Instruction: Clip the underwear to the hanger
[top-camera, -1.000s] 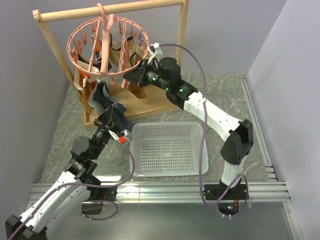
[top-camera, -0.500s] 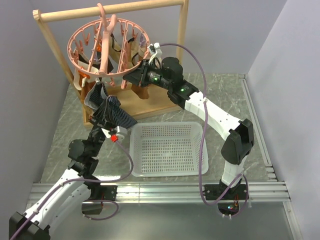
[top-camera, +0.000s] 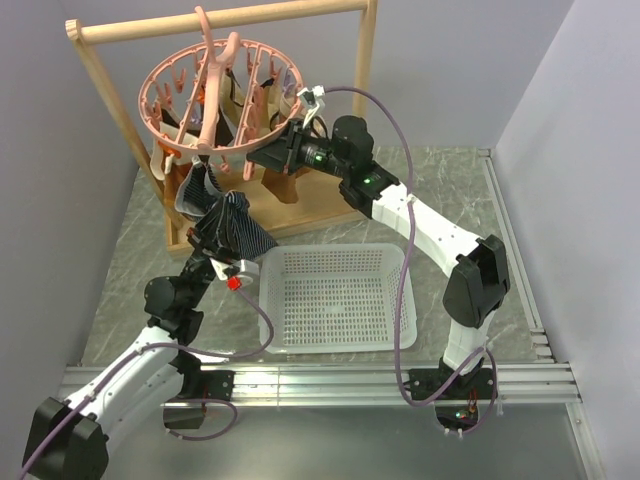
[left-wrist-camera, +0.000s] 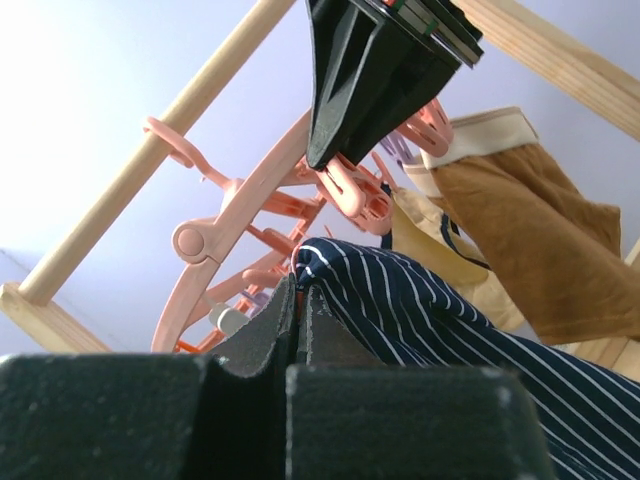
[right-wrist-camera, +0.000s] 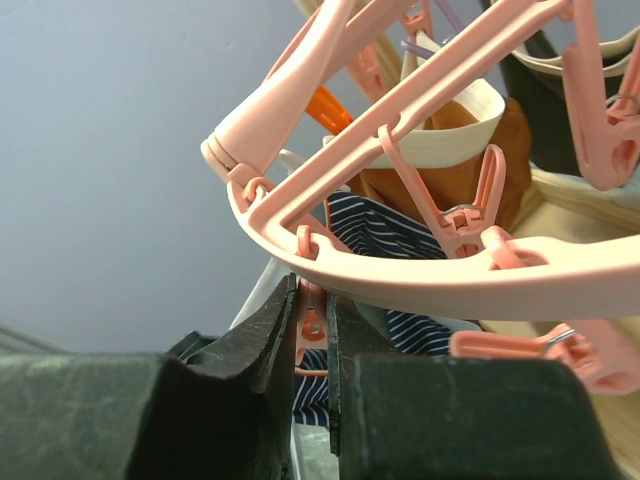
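The pink ring hanger (top-camera: 215, 95) hangs by its hook from the wooden rack's top bar. My left gripper (top-camera: 222, 212) is shut on an edge of the navy striped underwear (top-camera: 243, 235) and holds it up just under the ring's near rim; the cloth (left-wrist-camera: 470, 330) drapes to the right. My right gripper (top-camera: 258, 152) is shut on a pink clip (right-wrist-camera: 312, 325) hanging from the ring's rim (right-wrist-camera: 450, 275). In the left wrist view its black fingers (left-wrist-camera: 370, 70) sit right above the underwear's held edge. The striped cloth (right-wrist-camera: 375, 225) shows behind that clip.
A white perforated basket (top-camera: 335, 297) sits on the table in front of the rack. Brown and tan garments (top-camera: 262, 120) hang on the hanger's far clips. The wooden rack frame (top-camera: 370, 100) stands at the back left.
My left gripper has lifted the underwear a little higher toward the ring's near rim. The right gripper has stayed at the rim, and the hanger has tilted slightly.
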